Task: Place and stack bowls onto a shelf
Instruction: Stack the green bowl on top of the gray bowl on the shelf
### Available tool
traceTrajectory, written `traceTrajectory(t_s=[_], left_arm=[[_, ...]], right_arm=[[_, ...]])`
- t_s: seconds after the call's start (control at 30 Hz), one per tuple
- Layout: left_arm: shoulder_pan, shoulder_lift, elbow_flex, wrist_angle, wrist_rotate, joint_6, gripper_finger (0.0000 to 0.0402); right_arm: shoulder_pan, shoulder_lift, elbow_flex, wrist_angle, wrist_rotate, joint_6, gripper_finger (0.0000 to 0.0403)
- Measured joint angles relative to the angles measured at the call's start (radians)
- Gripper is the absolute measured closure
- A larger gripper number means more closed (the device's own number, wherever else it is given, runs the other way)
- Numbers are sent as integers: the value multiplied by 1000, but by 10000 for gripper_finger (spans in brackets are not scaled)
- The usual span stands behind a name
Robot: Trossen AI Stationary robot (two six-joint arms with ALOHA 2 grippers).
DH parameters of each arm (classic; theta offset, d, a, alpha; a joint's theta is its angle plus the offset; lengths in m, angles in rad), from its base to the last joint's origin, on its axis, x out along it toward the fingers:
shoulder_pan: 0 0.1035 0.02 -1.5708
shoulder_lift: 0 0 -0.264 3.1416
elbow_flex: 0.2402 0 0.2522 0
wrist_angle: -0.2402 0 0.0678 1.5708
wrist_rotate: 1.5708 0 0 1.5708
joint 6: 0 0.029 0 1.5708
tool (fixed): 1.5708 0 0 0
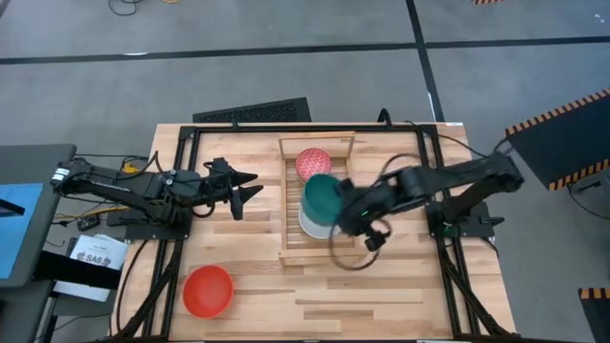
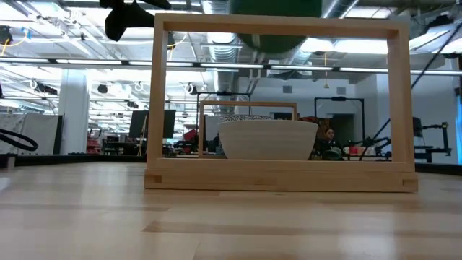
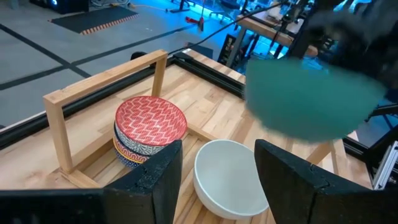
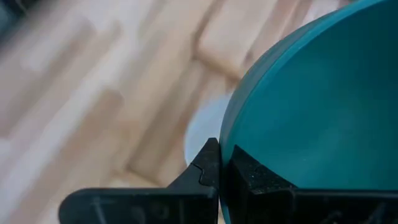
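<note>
The light-wood shelf [image 1: 291, 205] lies mid-table. At its far end a red-pink patterned bowl [image 3: 151, 121] sits nested in the blue-patterned bowl [image 3: 127, 152]. The white bowl [image 3: 229, 178] stands upright on the slats nearer the middle. My right gripper [image 1: 345, 214] is shut on the teal bowl [image 1: 322, 197] and holds it in the air above the white bowl [image 1: 311, 227]. My left gripper [image 1: 250, 186] hovers open to the shelf's left, pointing at it. The red bowl [image 1: 208, 290] rests on the tabletop near the front left. No yellow bowl is in view. My right gripper pinches the teal bowl's rim [image 4: 231, 140], one finger inside the bowl and one outside. It comes from the table's right side, slanting down. The bowl is lifted clear, tilted, above the white bowl [image 4: 202, 134].
The shelf's raised end rails [image 2: 281, 27] frame the bowls at both ends. Black frame bars [image 1: 172, 181] run along the table's left and right sides. Bare tabletop [image 1: 381, 295] lies in front of the shelf and around the red bowl.
</note>
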Motion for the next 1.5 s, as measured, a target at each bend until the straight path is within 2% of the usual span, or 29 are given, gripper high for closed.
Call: traceTrajectory(t_s=[0.1, 0.23, 0.57, 0.9, 1.13, 1.33, 1.5], left_arm=[[0, 0, 0, 0, 0, 0, 216], [0, 0, 0, -1, 1, 0, 216], [0, 0, 0, -4, 1, -17, 216], [0, 0, 0, -4, 1, -26, 216], [0, 0, 0, -5, 1, -26, 216], [0, 0, 0, -5, 0, -26, 216], [0, 0, 0, -5, 0, -26, 216]], right_arm=[[-8, 92, 11, -96, 72, -47, 377], [-52, 175, 12, -181, 72, -80, 377], [-75, 238, 13, -205, 64, -530, 377], [-82, 343, 12, -234, 136, -760, 377], [-91, 378, 12, -213, 135, -766, 377], [-104, 376, 12, -216, 61, -765, 376], [-113, 376, 12, -173, 49, -725, 321]])
